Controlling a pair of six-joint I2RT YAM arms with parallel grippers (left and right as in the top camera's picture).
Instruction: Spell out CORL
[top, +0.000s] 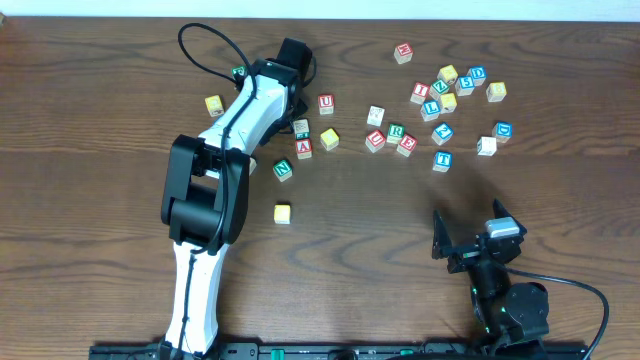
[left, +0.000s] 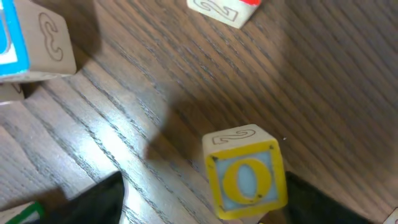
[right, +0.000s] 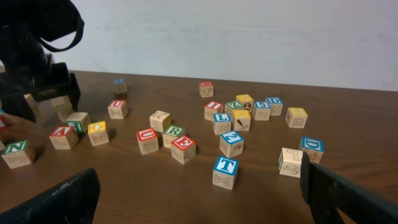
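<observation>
Looking from overhead, I see the left arm (top: 250, 110) stretched to the cubes at upper centre and the right gripper (top: 472, 230) spread wide at lower right. Left wrist: left gripper (left: 205, 196) unclenched, yellow O cube (left: 245, 180) between its fingers, lower right. Right wrist: green R cube (right: 173, 132) and blue L cube (right: 222, 119) lie mid-frame, apart.

Overhead: straight down, whole table (top: 360, 215). Left wrist: close, steep. Right wrist: low, across table; shares T block (right: 225, 172) with overhead.
</observation>
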